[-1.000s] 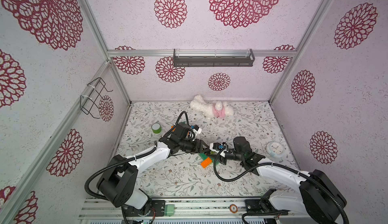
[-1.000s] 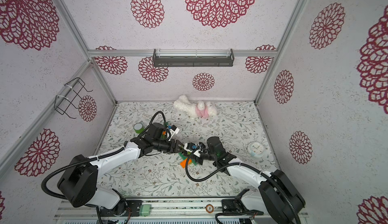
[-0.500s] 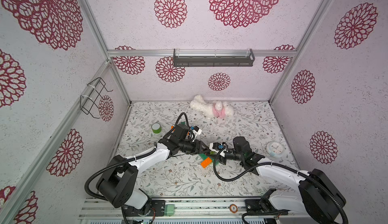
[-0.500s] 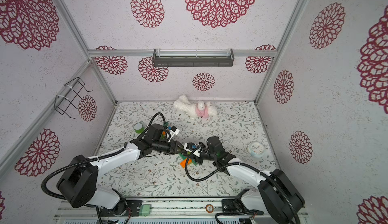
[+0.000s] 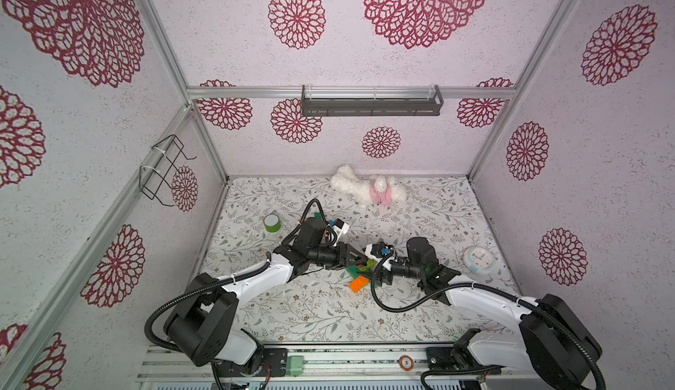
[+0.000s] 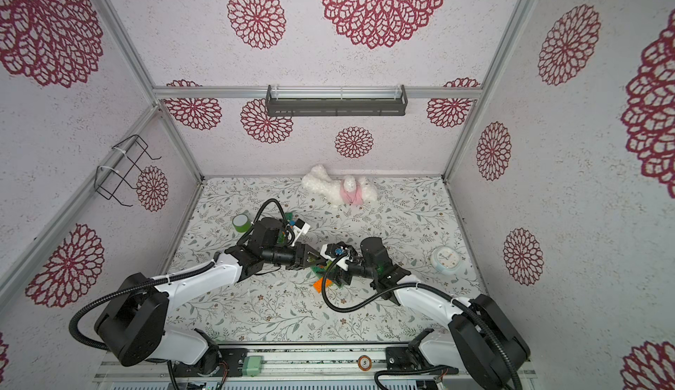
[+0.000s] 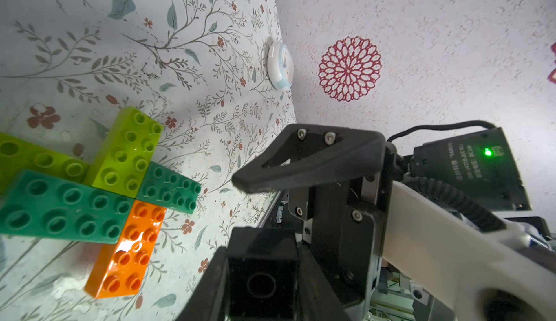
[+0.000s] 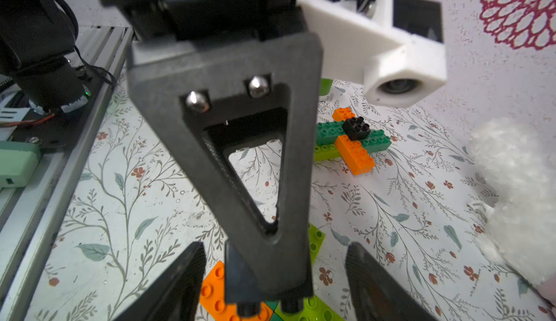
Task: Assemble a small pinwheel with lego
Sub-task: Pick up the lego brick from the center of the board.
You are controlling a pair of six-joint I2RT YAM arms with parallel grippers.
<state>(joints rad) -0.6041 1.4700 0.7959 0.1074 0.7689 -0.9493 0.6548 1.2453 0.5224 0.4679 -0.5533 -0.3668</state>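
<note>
A cross of lego lies flat on the floral mat, made of lime green [image 7: 129,151], dark green [image 7: 63,208] and orange [image 7: 129,250] bricks. In both top views it shows between the two arms, orange brick [image 5: 358,283] [image 6: 323,283] foremost. My left gripper [image 7: 261,289] [image 5: 365,260] is shut on a small black square brick [image 7: 261,283] [image 8: 267,274], held well above the cross with its studs down. My right gripper [image 8: 273,247] stands open, its fingers [image 8: 180,283] on either side of that brick without touching. A second cross with a black brick [image 8: 356,128] on top lies farther back.
A green tape roll [image 5: 272,222] stands at the back left of the mat. A white plush toy [image 5: 369,191] lies near the back wall. A round white clock [image 5: 479,258] rests at the right. The metal rail [image 8: 45,154] runs along the front edge.
My right gripper's jaws have spread apart, letting go of the black brick. My left gripper has closed onto it. Both arms have stayed over the cross.
</note>
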